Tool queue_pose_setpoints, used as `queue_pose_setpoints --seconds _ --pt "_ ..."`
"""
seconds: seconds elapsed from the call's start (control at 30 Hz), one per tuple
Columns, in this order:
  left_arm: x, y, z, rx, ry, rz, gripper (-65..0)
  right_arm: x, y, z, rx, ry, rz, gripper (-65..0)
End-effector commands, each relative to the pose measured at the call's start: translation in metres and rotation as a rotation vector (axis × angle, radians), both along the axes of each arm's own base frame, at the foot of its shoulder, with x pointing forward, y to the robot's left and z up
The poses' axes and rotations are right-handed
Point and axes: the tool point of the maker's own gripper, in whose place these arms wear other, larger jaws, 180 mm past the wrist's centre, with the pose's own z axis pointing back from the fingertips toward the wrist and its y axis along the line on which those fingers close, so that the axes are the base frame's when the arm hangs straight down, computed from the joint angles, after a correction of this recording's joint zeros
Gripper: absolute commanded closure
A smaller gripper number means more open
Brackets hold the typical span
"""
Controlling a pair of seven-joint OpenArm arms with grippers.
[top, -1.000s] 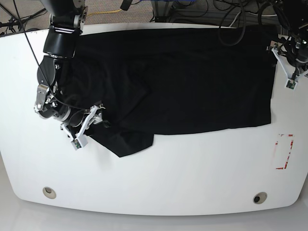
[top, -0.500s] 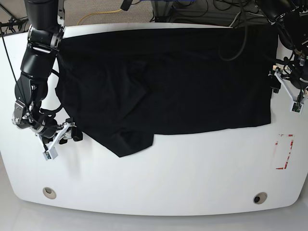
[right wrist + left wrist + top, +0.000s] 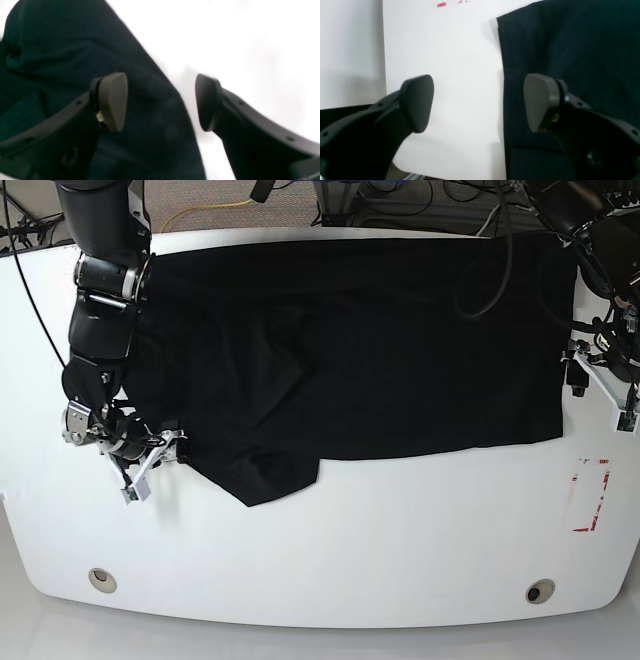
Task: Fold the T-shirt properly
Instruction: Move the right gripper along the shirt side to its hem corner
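The black T-shirt [image 3: 360,340] lies spread across the far half of the white table [image 3: 400,530], with a folded flap hanging toward the front at its lower left. My right gripper [image 3: 152,465] stands open at the shirt's lower-left edge. In the right wrist view, the right gripper [image 3: 160,101] has one pad over the T-shirt [image 3: 62,50] and the other over bare table. My left gripper [image 3: 600,392] is open at the shirt's right edge. In the left wrist view, the left gripper [image 3: 478,103] straddles the edge of the T-shirt [image 3: 570,37], and nothing is pinched.
A red-marked patch [image 3: 590,495] is on the table at the right, below the left gripper. Two round holes [image 3: 101,578] [image 3: 540,591] sit near the front edge. Cables run behind the table's far edge.
My right gripper swung left off the shirt, then came back to its lower-left edge with narrower jaws. My left gripper slid down along the shirt's right edge.
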Motion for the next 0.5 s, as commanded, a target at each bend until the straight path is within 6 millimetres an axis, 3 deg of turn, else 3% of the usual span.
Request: queue_pose_setpoints --seconds 0.0,0.4,0.47 --pt "0.006 0.003 0.014 0.019 -0.045 -0.004 -52.5 0.014 0.000 0.014 0.018 -0.057 -0.008 -39.6" --pt "0.007 0.004 0.015 0.017 -0.051 0.000 -52.8 0.013 0.027 0.001 0.083 -0.049 0.001 -39.2" --pt "0.012 0.005 0.021 0.009 -0.075 0.019 -52.9 0.014 0.029 0.001 0.085 -0.049 0.003 -36.6"
